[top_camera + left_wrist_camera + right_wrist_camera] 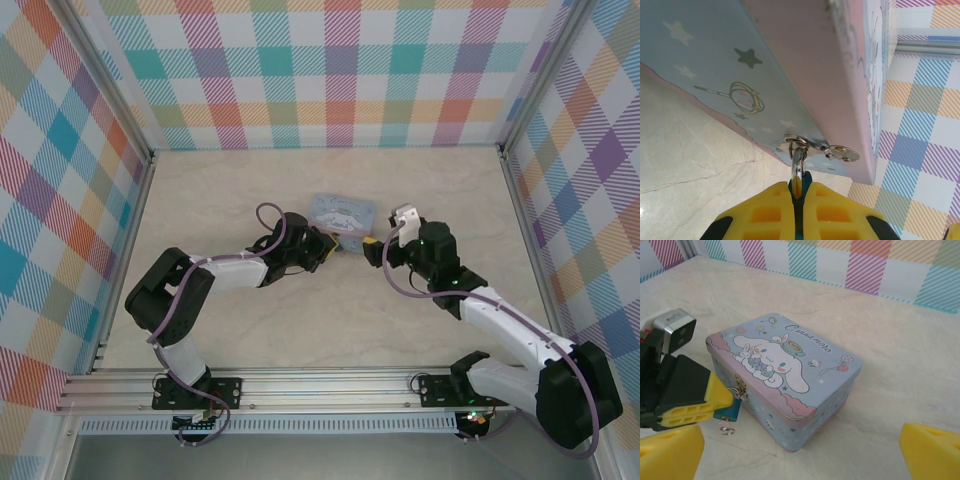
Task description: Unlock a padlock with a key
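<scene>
Marble table (250, 330) | 1 tin (790, 355) | 1 padlock (731, 411) clamped in left pincer (799, 197) | right pincer (801, 436) wide

One tin (790, 365), one padlock (731, 411), perhaps one key (726, 430); two hands: left hand (799, 200), right hand (802, 455).

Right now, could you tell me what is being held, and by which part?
The left gripper pinches the padlock by its shackle, which is through the hasp of the tin. The right gripper is open, holding nothing.
</scene>
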Robot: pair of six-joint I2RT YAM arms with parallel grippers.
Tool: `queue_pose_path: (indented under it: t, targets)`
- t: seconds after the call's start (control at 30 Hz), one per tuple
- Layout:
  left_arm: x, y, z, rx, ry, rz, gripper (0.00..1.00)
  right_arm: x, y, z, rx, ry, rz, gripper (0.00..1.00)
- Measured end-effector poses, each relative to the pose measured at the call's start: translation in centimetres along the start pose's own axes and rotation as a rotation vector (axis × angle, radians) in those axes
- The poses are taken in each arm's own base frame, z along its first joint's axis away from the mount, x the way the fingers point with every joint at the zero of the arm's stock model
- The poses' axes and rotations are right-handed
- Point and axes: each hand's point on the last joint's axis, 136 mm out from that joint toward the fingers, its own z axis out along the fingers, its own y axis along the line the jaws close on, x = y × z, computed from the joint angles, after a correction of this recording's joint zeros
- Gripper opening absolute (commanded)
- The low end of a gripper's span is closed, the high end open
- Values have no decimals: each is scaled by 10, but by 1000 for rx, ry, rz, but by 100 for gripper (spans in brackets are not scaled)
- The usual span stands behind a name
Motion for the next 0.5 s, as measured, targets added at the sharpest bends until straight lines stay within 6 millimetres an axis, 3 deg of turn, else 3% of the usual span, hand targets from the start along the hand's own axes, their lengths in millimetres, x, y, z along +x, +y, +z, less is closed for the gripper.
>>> queue_pose_path:
  t: [0.3,0.5]
  targets:
    - [0,0,0,0,-1,0,0,24,54,14,-63,3,-458,99]
    - [-1,-2,-1,5,-4,-3,0,57,66,43,-38,76,-716,89]
